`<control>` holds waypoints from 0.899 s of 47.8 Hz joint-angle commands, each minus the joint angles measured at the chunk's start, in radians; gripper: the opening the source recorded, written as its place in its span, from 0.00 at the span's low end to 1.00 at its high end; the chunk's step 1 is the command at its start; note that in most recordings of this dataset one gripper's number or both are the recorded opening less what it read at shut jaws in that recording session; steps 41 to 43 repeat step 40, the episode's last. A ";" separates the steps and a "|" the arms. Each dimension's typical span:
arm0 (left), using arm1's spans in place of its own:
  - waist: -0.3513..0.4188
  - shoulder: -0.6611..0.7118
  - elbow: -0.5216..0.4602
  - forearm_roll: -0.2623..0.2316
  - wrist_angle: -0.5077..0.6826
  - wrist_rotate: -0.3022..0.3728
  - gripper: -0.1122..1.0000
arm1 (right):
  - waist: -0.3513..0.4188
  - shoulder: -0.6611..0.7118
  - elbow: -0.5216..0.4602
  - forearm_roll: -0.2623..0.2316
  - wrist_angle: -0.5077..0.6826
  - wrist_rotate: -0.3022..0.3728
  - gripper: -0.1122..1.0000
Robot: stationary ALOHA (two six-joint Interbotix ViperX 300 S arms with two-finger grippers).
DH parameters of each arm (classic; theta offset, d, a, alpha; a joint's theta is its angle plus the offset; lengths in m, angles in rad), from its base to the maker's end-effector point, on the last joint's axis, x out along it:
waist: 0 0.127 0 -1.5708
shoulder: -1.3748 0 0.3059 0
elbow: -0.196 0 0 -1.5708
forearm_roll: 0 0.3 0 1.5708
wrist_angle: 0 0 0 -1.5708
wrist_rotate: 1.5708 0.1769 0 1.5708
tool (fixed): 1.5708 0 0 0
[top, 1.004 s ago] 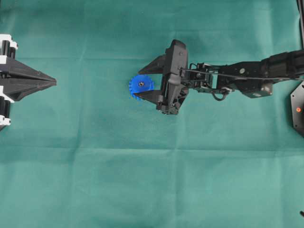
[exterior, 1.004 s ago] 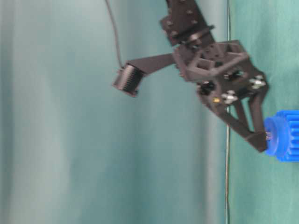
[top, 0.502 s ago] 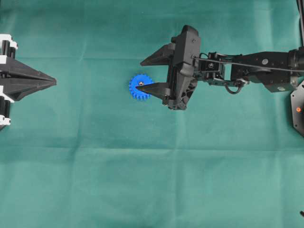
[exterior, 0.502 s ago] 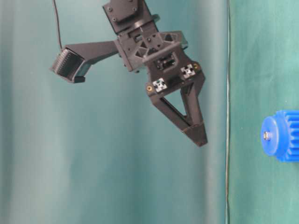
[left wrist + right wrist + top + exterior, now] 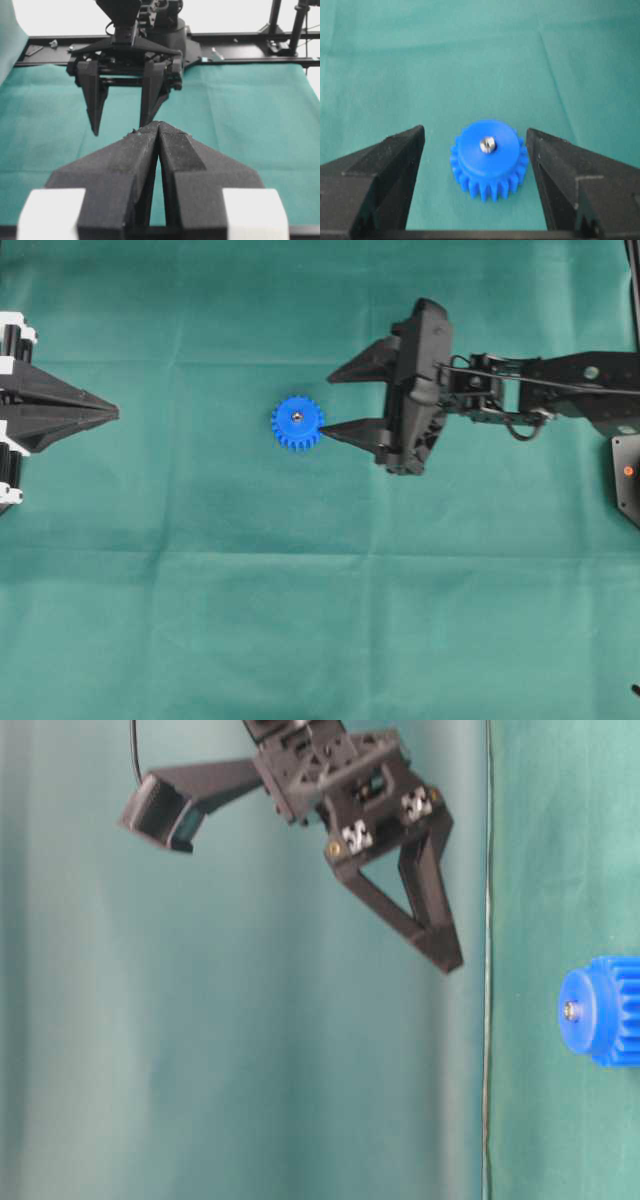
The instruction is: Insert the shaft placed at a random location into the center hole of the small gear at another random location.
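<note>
Silvery shaft [image 5: 488, 144] stands upright in the blue small gear [image 5: 489, 159]; right gripper [image 5: 345, 400] spread apart, empty

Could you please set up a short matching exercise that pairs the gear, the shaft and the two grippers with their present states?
Things:
1. small gear
2. shaft
3. right gripper
4. left gripper

States:
A. shut, at the left edge of the overhead view
B. open and empty, off the cloth
C. lying flat on the green cloth
D. seated in the hub, its end showing

Pairs: 1-C, 2-D, 3-B, 4-A
</note>
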 commanded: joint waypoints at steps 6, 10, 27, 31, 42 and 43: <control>0.002 0.005 -0.018 0.002 -0.003 0.000 0.10 | -0.006 -0.074 0.046 0.000 -0.006 -0.012 0.82; 0.002 0.005 -0.018 0.002 -0.006 0.000 0.10 | -0.008 -0.089 0.067 -0.002 -0.005 -0.012 0.82; 0.002 0.006 -0.018 0.002 -0.008 0.000 0.10 | -0.008 -0.112 0.091 0.000 -0.003 -0.012 0.82; 0.002 0.006 -0.018 0.002 -0.008 0.000 0.10 | -0.008 -0.112 0.092 0.000 -0.008 -0.012 0.82; 0.002 0.008 -0.018 0.002 -0.008 0.000 0.10 | -0.008 -0.112 0.091 -0.002 -0.008 -0.012 0.82; 0.002 0.008 -0.018 0.002 -0.008 0.000 0.10 | -0.008 -0.112 0.091 -0.002 -0.008 -0.012 0.82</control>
